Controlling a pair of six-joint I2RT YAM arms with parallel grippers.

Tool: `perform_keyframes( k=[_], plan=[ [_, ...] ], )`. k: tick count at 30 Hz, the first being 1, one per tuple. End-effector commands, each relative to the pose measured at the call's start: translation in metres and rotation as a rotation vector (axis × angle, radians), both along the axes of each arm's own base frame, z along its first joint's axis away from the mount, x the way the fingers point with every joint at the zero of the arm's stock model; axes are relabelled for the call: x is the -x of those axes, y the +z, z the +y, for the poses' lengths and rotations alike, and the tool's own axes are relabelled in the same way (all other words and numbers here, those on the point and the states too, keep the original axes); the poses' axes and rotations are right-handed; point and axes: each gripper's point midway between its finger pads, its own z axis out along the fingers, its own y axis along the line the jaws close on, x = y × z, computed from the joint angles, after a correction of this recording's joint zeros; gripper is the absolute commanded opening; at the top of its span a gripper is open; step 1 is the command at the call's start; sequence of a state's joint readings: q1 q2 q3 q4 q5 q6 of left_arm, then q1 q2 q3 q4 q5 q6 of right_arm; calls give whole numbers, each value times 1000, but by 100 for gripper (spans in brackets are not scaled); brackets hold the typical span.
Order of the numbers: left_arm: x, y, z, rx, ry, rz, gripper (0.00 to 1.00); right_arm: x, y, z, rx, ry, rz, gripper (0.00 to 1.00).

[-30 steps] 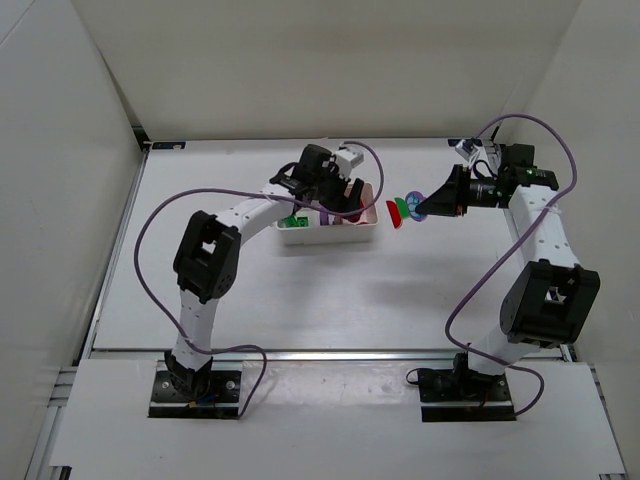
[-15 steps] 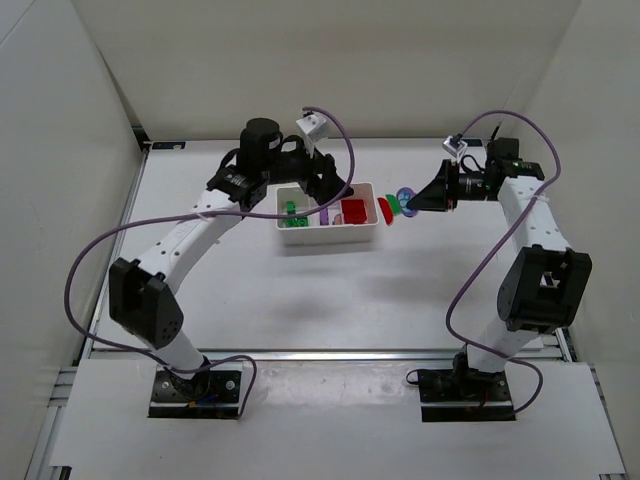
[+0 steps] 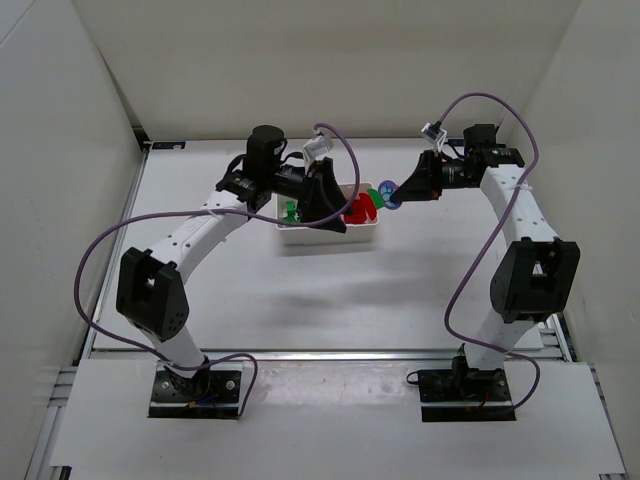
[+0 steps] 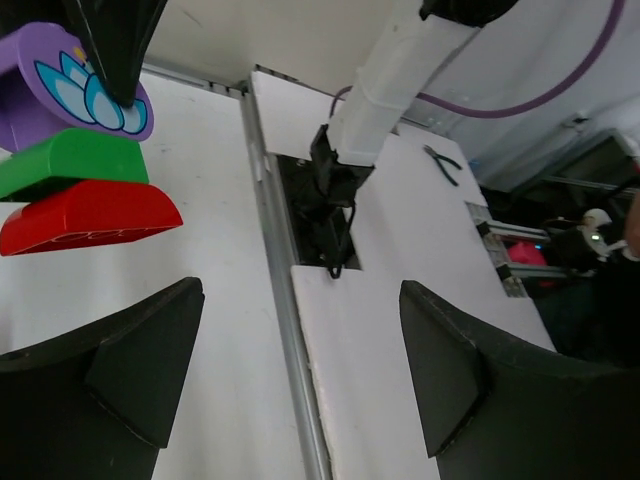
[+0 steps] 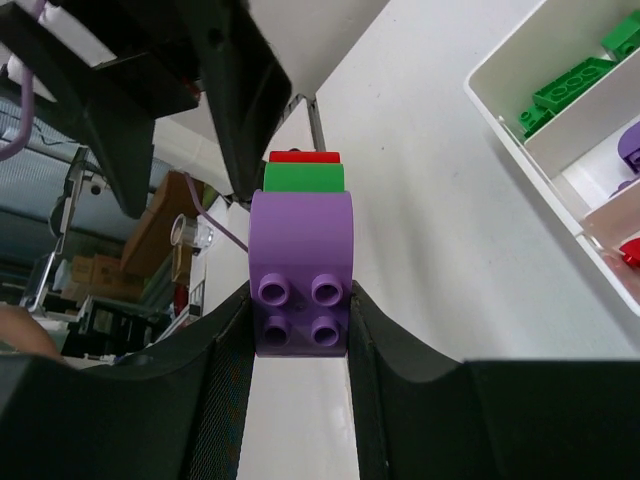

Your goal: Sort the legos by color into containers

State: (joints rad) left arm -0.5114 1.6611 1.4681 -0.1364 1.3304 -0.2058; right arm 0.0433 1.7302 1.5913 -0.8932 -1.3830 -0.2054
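My right gripper is shut on the purple brick at one end of a stack. The stack runs purple, then green, then red, and it hangs in the air over the right end of the white tray. My left gripper is open and empty, facing the stack's red end. In the left wrist view the stack sits up and left of the open gripper. The tray holds green bricks, a purple brick and a red brick in separate compartments.
White walls enclose the table on the left, back and right. The left arm reaches across over the tray's middle. Purple cables loop above both arms.
My right gripper has carried the stack left to the tray's right end. My left gripper has lifted off the tray and turned to face the stack.
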Motion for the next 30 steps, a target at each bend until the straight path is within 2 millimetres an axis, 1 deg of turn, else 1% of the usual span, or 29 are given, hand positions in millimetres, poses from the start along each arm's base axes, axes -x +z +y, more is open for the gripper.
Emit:
perform_keyframes(
  k=[1,2,3,6,8,10,11,13,15,16,19,24,26,30],
  plan=[
    [10,17,13,47,-126,11,89,10,24,0,-81,42,-75,0],
    [6,18,13,47,-121,11,89,13,25,1,-83,46,-77,0],
    [0,15,13,39,-111,31,88,15,27,1,-88,49,-85,0],
    [-12,13,14,32,-70,33,88,23,29,3,-88,60,-117,0],
    [-23,13,12,20,-20,42,88,29,32,4,-79,66,-169,0],
    [-30,11,9,10,-9,59,87,36,33,9,-69,79,-190,0],
    [-30,9,8,-4,-4,81,86,39,34,11,-66,86,-199,0],
    [-36,7,2,-15,22,66,86,43,36,16,-55,101,-224,0],
    [-37,3,-2,-39,42,78,86,43,35,20,-32,108,-245,0],
    [-39,6,-3,-37,46,59,85,44,36,22,-28,115,-255,0],
    [-38,0,-9,-53,41,80,84,44,37,26,-18,125,-268,0],
    [-38,-4,-10,-66,49,81,82,39,37,27,-18,124,-267,0],
    [-37,-4,-11,-66,44,79,80,37,39,28,-21,125,-275,0],
    [-35,-7,-14,-71,35,82,72,34,38,28,-23,123,-266,0]
  ],
)
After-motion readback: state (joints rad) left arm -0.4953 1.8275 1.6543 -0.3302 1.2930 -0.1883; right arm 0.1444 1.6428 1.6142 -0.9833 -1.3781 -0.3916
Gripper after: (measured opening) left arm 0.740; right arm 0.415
